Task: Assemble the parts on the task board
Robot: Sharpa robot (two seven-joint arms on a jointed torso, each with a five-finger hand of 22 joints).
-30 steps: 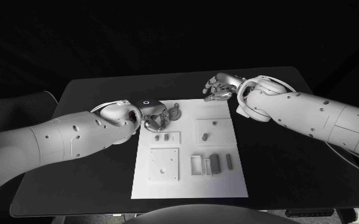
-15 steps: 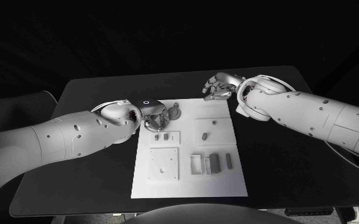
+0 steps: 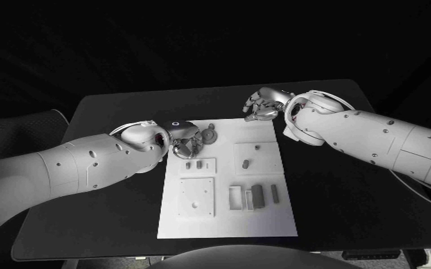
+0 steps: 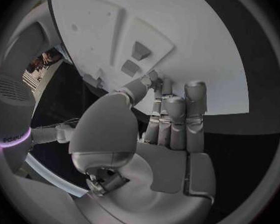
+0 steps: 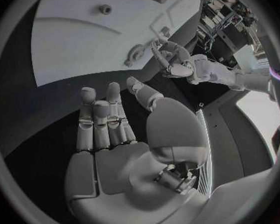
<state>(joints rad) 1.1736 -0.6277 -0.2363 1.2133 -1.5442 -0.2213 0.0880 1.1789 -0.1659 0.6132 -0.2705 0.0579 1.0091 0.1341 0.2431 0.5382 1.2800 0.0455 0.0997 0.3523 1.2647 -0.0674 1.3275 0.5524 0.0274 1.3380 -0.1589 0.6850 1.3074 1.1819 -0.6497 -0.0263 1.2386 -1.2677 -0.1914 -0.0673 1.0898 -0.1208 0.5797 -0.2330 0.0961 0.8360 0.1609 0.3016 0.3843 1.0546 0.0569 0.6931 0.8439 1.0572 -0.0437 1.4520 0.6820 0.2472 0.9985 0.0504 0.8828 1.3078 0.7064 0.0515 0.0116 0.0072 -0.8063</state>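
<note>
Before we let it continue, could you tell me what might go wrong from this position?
The left hand has its fingers at a small round part near the task board's far edge; a slip could knock it onto the table. The right hand hovers empty beyond the board, so it may be too far off to steady anything.

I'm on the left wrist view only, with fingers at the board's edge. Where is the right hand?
Observer: The right hand hangs over the black table, just beyond the task board's far right corner.
Operator: Holding a part?
Observer: No. The right wrist view shows its palm bare and its fingers extended.
Operator: What lies by my left hand?
Observer: The head view shows a round grey part on the board, close beside the left hand. I cannot tell whether they touch.
</note>
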